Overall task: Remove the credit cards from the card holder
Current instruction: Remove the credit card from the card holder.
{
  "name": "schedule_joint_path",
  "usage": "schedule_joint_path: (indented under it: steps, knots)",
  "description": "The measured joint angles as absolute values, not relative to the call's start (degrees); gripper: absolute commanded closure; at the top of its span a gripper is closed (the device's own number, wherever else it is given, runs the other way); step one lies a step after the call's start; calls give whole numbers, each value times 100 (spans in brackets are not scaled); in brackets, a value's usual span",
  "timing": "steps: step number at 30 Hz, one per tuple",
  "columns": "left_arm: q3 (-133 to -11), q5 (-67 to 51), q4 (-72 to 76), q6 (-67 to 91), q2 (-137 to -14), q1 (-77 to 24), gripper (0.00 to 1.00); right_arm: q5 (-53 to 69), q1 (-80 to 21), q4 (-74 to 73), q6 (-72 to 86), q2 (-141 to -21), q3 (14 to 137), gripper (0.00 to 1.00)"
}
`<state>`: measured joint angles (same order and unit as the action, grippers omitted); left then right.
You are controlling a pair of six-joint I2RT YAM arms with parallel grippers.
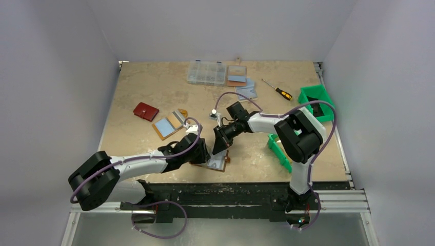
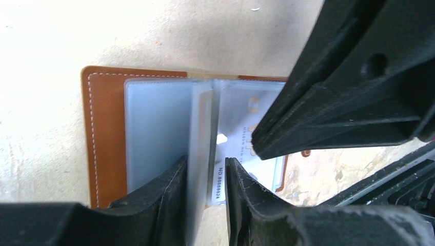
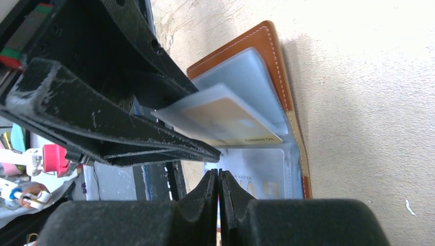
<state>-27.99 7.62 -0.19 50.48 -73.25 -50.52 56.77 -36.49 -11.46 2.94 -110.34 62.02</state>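
Lying open at the middle of the surface's near edge: the card holder, brown leather cover down, clear sleeves facing up.

Left hand comes in from the left. Its fingers stand a little apart, one on each side of a raised sleeve that fills most of the gap between them. Whether they pinch it: cannot tell.

Gold card sits inside that raised sleeve, with a white number strip along its outer edge. The sleeve tilts up off the pages below.

Right hand reaches in from the right, fingers closed together with nothing visible between them. The tips point down at the flat sleeve page beside the raised one, and look to be touching it.

Silvery card lies in that flat page, inside its pocket.

Elsewhere on the surface, well apart from the holder:
- dark red wallet, toward the left edge
- second brown holder showing a blue card, just right of the wallet
- clear parts box, at the far edge
- screwdriver and green bin, toward the far right corner
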Motion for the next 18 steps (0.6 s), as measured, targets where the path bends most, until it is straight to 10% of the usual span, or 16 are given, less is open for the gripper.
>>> schedule_joint_path:
  steps: [6,18]
  knots:
    - [-2799,788,-235,5144,-7227,-4984,54,5664,-3649,-1616,-252,-11034,6418,82]
    - [-2799,445,-244,5146,-7078,-4703,61,5518,-3647,-3854,-2993,-10989,7363,78]
